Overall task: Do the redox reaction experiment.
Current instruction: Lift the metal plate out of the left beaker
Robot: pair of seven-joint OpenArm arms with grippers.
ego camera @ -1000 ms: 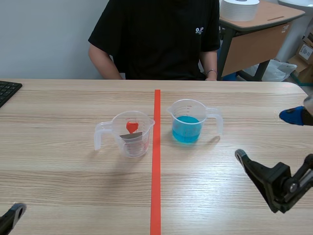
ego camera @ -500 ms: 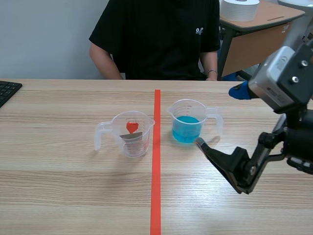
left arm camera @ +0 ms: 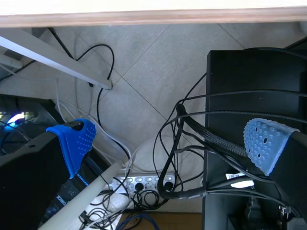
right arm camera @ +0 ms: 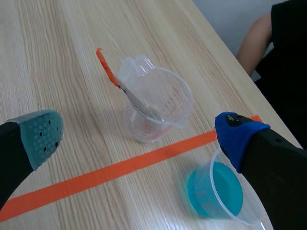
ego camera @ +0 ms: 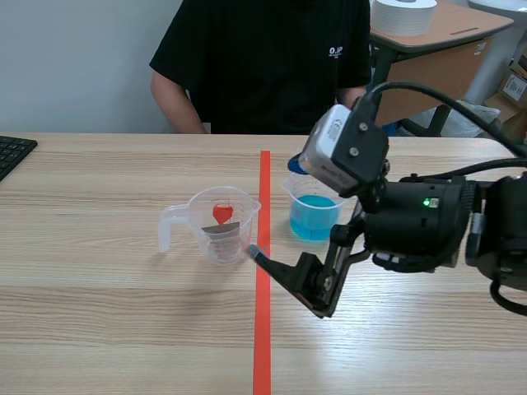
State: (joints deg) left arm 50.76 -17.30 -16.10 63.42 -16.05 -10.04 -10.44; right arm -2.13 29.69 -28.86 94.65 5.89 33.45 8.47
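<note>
A clear beaker (ego camera: 221,226) stands left of the red tape line, with a red-handled metal tool (ego camera: 222,214) leaning inside it. Right of the line stands a second beaker (ego camera: 314,216) with blue liquid. My right gripper (ego camera: 273,207) comes in from the right and hangs open near both beakers, touching neither. In the right wrist view the clear beaker (right arm camera: 156,103) and its tool (right arm camera: 106,67) lie ahead between the open fingers of my right gripper (right arm camera: 139,136). The blue beaker (right arm camera: 214,194) sits below the blue finger. My left gripper (left arm camera: 170,141) is open below table level.
A person in a black shirt (ego camera: 263,58) sits across the table. A keyboard corner (ego camera: 12,152) shows at the far left. The left wrist view has the floor, cables and a power strip (left arm camera: 144,184) under the table edge (left arm camera: 153,17).
My right arm has swung from the table's right edge to the middle, near the two beakers, still open. The left gripper's tip has dropped out of the scene's lower left corner.
</note>
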